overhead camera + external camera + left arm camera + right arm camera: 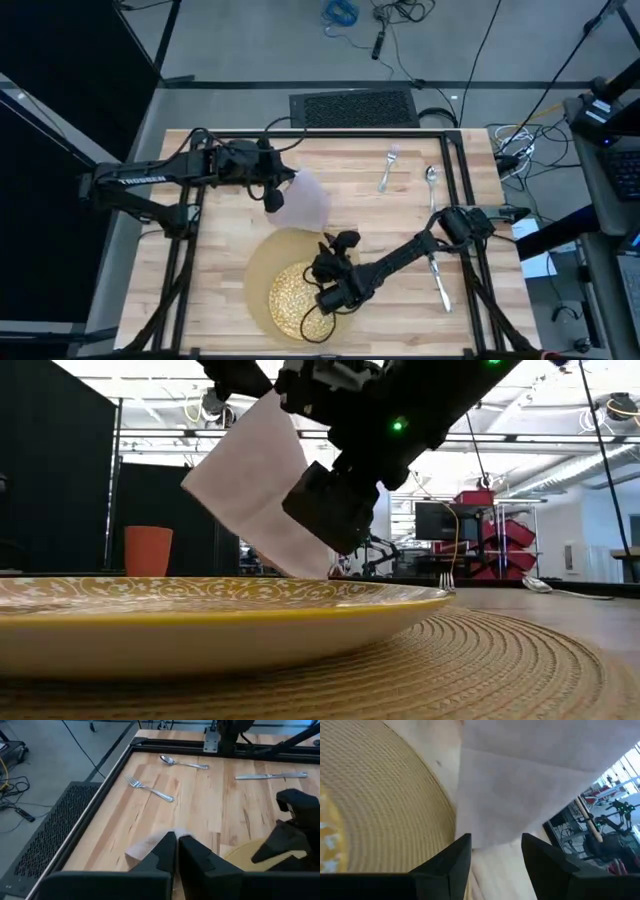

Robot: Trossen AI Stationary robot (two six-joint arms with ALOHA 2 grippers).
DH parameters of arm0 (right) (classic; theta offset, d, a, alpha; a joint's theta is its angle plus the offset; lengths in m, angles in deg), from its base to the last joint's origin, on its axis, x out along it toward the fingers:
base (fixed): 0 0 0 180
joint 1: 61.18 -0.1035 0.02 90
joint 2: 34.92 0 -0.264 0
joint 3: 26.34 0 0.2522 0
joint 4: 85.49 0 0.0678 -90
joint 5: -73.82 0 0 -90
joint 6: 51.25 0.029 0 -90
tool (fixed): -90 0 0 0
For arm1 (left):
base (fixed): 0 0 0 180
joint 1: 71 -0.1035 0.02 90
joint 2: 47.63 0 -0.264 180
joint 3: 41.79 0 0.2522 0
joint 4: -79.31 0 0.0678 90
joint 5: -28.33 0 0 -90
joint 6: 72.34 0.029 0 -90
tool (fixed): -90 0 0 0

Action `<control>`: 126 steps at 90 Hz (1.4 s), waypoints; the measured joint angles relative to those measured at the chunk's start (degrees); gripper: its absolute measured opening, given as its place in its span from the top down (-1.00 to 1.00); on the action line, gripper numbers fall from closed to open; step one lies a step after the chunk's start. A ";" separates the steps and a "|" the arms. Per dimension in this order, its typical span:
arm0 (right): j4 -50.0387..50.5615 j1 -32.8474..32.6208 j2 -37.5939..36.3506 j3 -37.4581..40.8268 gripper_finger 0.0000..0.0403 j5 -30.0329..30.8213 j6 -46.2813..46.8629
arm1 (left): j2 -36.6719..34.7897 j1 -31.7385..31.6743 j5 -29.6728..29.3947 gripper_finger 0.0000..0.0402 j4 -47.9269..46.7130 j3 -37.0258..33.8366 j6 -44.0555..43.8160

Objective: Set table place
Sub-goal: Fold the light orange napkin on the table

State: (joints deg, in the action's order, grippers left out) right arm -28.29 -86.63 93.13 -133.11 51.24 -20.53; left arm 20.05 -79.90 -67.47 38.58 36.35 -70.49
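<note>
High view: the left hand [272, 193] hangs over the far-left part of the bench [480, 290], its fingers pressed together on an edge of the pinkish napkin [305, 200], which is lifted clear of the wood and drapes toward the mat [262, 262]. The right hand [328, 283] sits low at the rim of the gold-patterned plate [290, 292], its fingers spread with nothing between them, the hanging napkin just ahead of them in its wrist view. The plate already rests on the mat at the near edge. The fork [387, 170] and spoon [431, 180] lie untouched at the far right, the knife [438, 280] near the right rail, and the orange cup [148, 550] shows only in the low view, behind the plate. The step in hand appears to be placing the napkin; next, the left hand would need to lower it flat beside the plate before letting go, clear of the right hand.
</note>
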 joint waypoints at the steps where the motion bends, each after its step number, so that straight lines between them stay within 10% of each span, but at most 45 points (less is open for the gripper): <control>1: -0.11 0.05 0.00 0.00 0.21 -0.08 0.01 | 0.00 0.00 0.00 1.00 0.00 0.00 0.01; 74: 0.11 2.98 -0.11 0.00 0.21 -14.47 -1.64 | 0.00 -0.11 -7.10 1.00 -29.61 -0.70 -2.60; 126: -1.87 10.89 -6.71 0.07 0.21 -26.67 -12.51 | 2.34 -3.38 -7.91 1.00 -32.31 -14.69 -2.49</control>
State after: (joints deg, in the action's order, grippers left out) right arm -30.15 -75.74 86.42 -133.04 24.57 -33.04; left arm 22.39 -83.28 -75.38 6.28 21.67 -72.98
